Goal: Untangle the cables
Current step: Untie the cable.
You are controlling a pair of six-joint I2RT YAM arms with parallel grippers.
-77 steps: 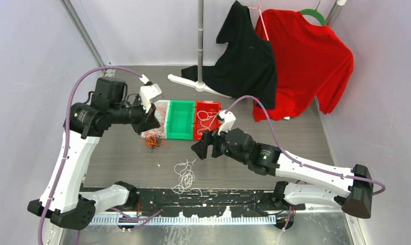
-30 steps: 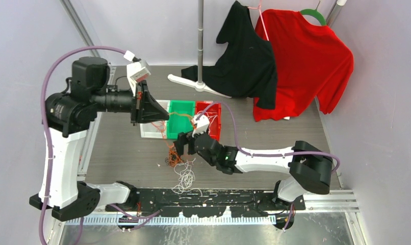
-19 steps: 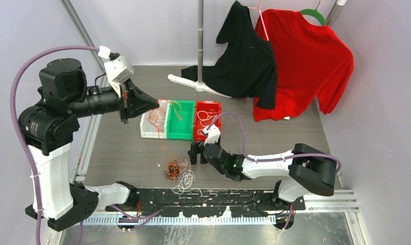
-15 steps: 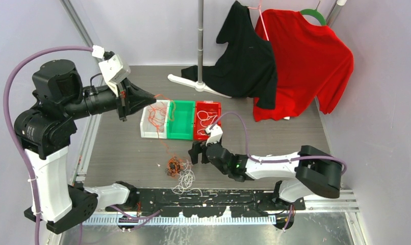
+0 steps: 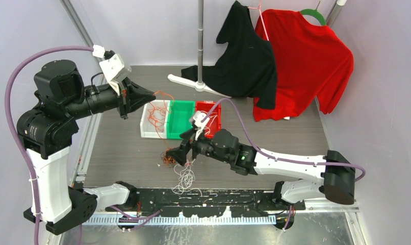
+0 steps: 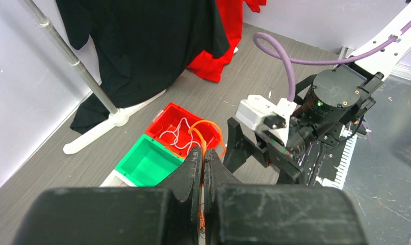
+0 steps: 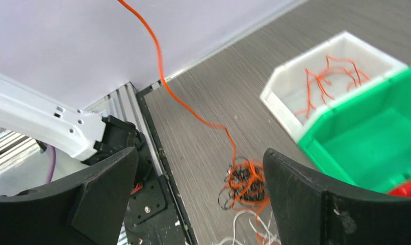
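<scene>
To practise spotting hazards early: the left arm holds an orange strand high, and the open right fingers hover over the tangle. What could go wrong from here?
1. The orange cable, pinched in the left fingers, runs down into the orange-and-black knot; pulling further may tighten it.
2. The right fingers are open above the knot, not pinning it, so it could lift and drag the nearby white cables.

No legible text, label or number on anything, perhaps for want of sharpness.

A robotics lab cell is indicated by plain panel walls (image 5: 142, 30), table-bolted robot arms (image 5: 48, 168) and a garment stand (image 5: 200, 46).
</scene>
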